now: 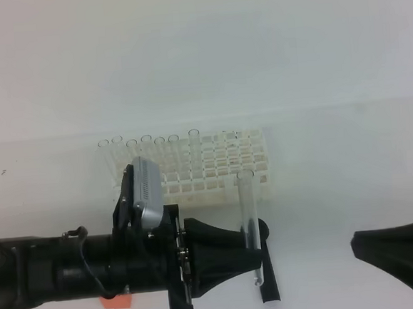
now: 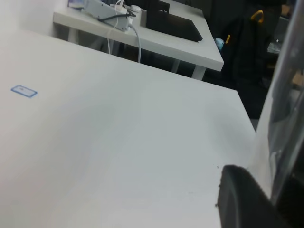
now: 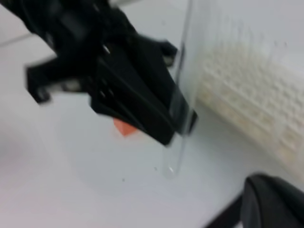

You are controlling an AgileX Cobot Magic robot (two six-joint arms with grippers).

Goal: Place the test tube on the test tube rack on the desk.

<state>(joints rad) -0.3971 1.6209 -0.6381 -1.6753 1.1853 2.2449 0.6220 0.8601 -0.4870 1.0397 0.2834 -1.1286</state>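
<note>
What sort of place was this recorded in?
Probably a lab or robotics workroom set up as a chemistry bench: a white test tube rack on a white desk, a glass test tube in the left gripper, and another table carrying cables.

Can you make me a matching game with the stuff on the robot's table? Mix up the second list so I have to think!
Things:
1. test tube
2. test tube rack
3. right gripper
4. blue-edged label

Places or states:
A. white, standing at the back with several clear tubes in it
B. flat on the desk, far from the rack
C. upright, pinched in the left gripper
D. jaws shut, holding nothing

Pairs: 1-C, 2-A, 3-D, 4-B
</note>
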